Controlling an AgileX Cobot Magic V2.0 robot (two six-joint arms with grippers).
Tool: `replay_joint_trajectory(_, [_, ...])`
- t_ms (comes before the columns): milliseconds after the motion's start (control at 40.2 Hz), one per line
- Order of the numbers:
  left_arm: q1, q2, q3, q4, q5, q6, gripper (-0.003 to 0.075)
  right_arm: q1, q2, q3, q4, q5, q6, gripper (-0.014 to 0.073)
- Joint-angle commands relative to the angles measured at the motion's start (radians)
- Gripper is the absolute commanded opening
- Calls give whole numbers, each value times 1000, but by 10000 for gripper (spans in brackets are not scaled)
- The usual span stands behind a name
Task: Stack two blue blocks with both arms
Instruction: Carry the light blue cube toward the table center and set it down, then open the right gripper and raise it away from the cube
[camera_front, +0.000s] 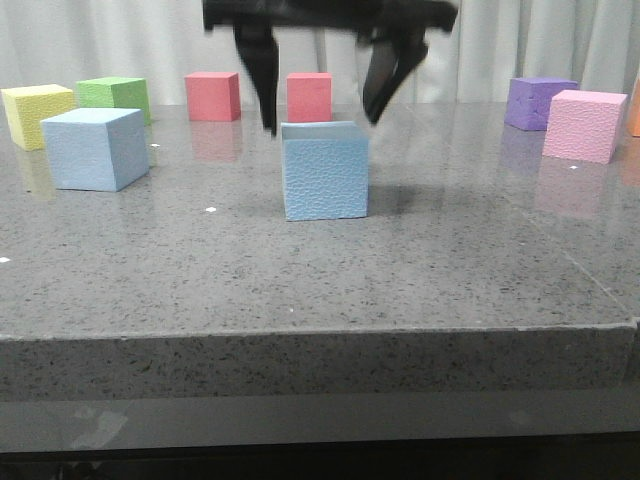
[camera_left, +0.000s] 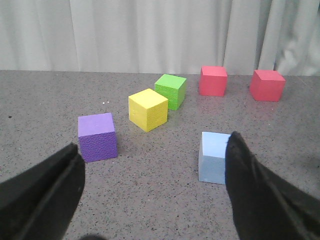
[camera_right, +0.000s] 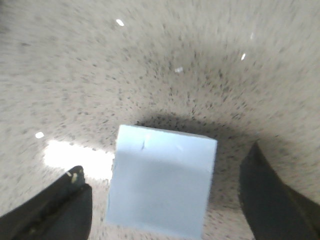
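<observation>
One pale blue block (camera_front: 324, 172) stands in the middle of the table. My right gripper (camera_front: 321, 123) hangs open just above it, a finger on either side of its top edges, not touching. In the right wrist view the same blue block (camera_right: 161, 182) lies between the open fingers of the right gripper (camera_right: 165, 160). The second blue block (camera_front: 95, 148) stands at the left. It also shows in the left wrist view (camera_left: 214, 157), just beyond one finger of my open, empty left gripper (camera_left: 154, 142). The left gripper is out of the front view.
At the back stand a yellow cube (camera_front: 38, 114), a green cube (camera_front: 114, 96), two red cubes (camera_front: 212, 96) (camera_front: 309, 97), a purple cube (camera_front: 540, 102) and a pink cube (camera_front: 583, 124). Another purple cube (camera_left: 97, 136) sits near the left gripper. The table's front edge (camera_front: 320, 335) is near.
</observation>
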Motion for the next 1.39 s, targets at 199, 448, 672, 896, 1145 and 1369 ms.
replay_joint_trajectory(199, [0,11,-28,-5,-72,-10,567,-89,-291,67,194,-28,-412,603])
replay_joint_trajectory(448, [0,11,-28,-5,-72,-10,567,-137,-536,350,256,-162,-560,603])
replay_joint_trajectory(672, [0,11,-28,-5,-72,-10,567,-137,-776,622,270,-300,-560,603])
replay_joint_trajectory(896, [0,11,-28,-5,-72,-10,567,-137,-964,838,269,-418,-570,603])
replay_joint_trajectory(1145, [0,11,-28,-5,-100,-10,567,-137,-1128,984,269,-533,-570,603])
replay_joint_trajectory(1369, [0,11,-28,-21,-103,-10,567,-137,-1170,1006,269,-562,-570,603])
